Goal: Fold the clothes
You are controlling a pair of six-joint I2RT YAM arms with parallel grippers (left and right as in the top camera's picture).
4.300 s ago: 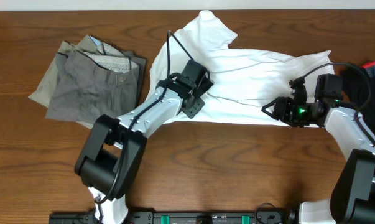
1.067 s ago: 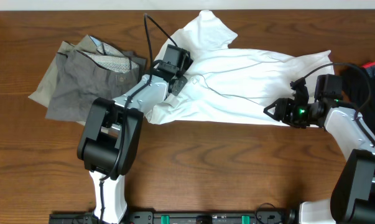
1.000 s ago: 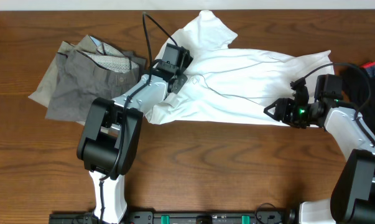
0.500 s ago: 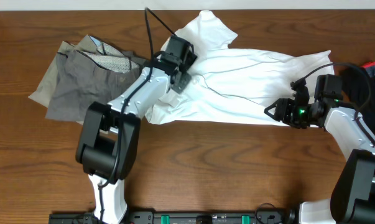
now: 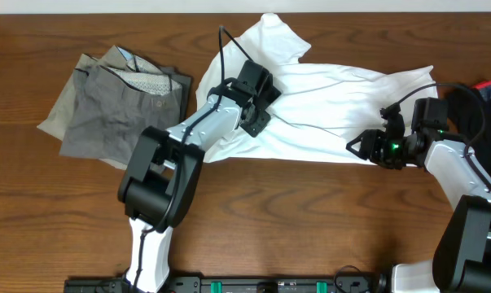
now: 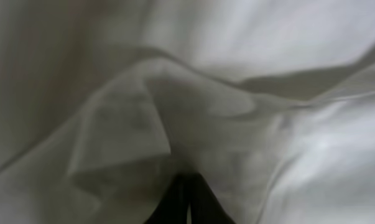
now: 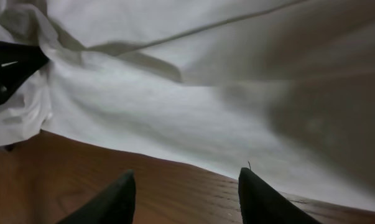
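Near centre, my left claw [image 6: 187,198] is clamped on the white T-shirt [image 5: 335,106], my right claw [image 7: 184,182] spread apart over its near-right hem.

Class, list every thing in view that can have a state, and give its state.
T-shirt: unfolded, crumpled.
Trousers: loosely folded, lining showing.
Black garment: mostly hidden behind the right arm.
Left gripper: shut, pinching a T-shirt fold.
Right gripper: open, empty, at the T-shirt's edge.

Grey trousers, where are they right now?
In the overhead view, the grey trousers lie on the wooden table at the robot's left, just left of the white T-shirt.
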